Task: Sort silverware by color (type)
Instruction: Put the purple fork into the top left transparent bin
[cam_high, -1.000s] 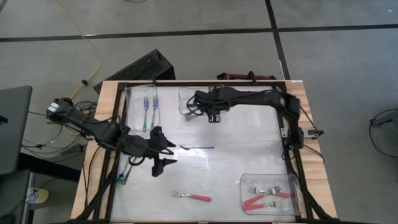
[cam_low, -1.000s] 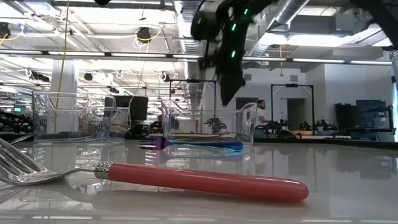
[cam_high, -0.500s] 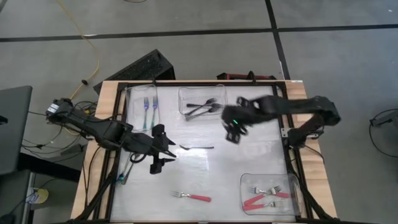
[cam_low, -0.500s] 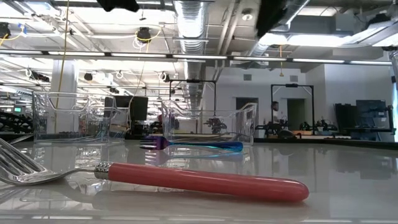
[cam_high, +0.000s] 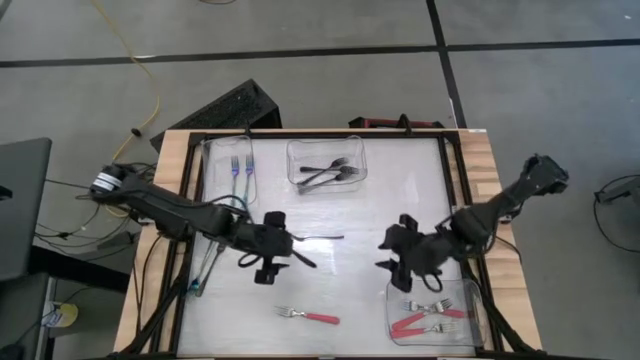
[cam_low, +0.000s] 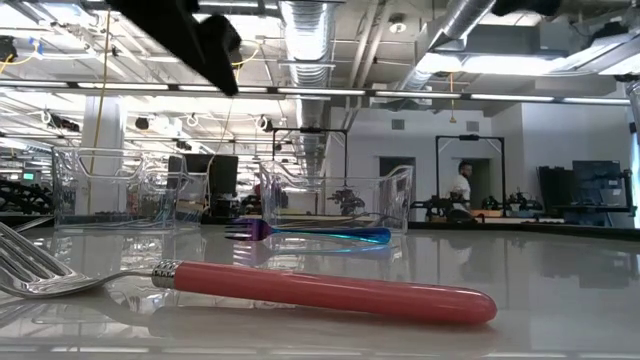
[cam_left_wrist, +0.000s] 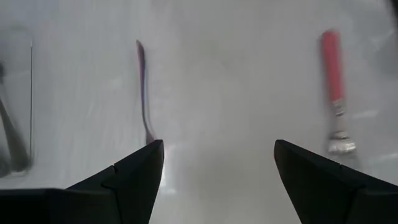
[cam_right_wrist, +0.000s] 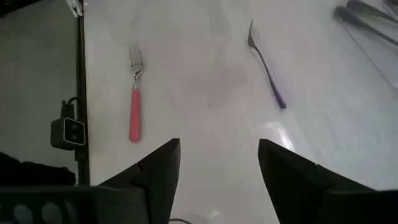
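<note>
A blue-handled fork (cam_high: 318, 237) (cam_left_wrist: 144, 93) (cam_right_wrist: 266, 62) lies flat mid-table. A red-handled fork (cam_high: 308, 316) (cam_low: 320, 290) (cam_right_wrist: 134, 93) lies flat near the near edge. My left gripper (cam_high: 283, 247) (cam_left_wrist: 217, 180) hovers open just left of the blue fork, above the table. My right gripper (cam_high: 390, 252) (cam_right_wrist: 217, 168) hovers open to the right of it, beside the near-right tub. Both are empty.
Three clear tubs stand on the table. The far-left tub (cam_high: 238, 170) holds blue forks, the far-middle tub (cam_high: 325, 172) black ones, and the near-right tub (cam_high: 432, 312) red ones. A thin teal thing (cam_high: 197, 288) lies by the left frame. The blue fork lies between the grippers.
My right gripper has swung away from the far-middle tub of black forks, toward the near right, and now hangs beside the red-fork tub. My left gripper has moved lower, beside the blue fork. The forks on the table have stayed put.
</note>
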